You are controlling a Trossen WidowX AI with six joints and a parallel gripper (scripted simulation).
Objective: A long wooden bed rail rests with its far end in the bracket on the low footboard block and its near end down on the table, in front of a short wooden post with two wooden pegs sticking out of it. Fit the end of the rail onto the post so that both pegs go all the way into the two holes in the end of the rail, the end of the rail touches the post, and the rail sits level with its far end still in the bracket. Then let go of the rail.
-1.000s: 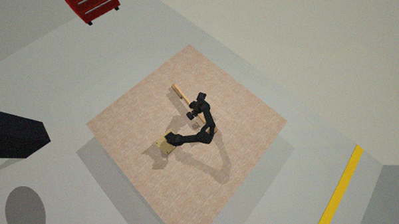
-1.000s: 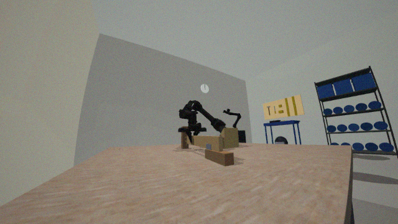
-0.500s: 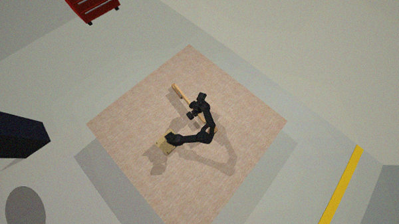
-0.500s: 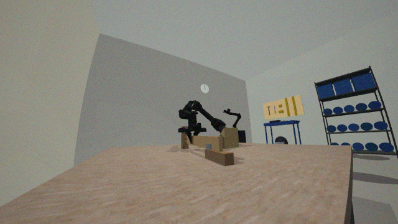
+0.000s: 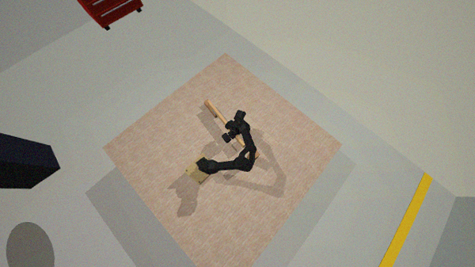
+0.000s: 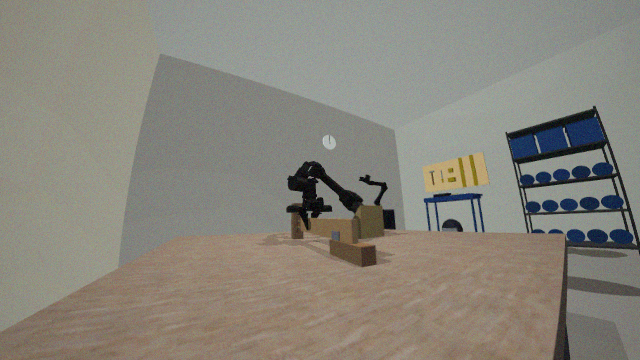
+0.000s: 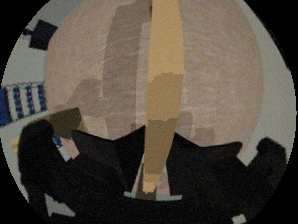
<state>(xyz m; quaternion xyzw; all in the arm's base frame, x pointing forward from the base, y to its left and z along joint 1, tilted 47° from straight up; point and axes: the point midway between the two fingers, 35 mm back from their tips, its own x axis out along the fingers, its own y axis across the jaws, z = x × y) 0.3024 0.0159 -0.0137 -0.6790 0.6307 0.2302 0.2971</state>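
The long wooden rail runs slantwise across the table. In the exterior view its near end sits at the grey bracket on the low footboard block. Its far end reaches the short post. My gripper is shut on the rail and grips it across its width, close to the post end. In the wrist view the rail runs straight up from between my fingers. The pegs and holes are hidden.
My arm stands on a wooden base block beside the rail. A second dark arm is behind it. Off the table are a blue shelf rack, a blue side table and a red drawer cabinet.
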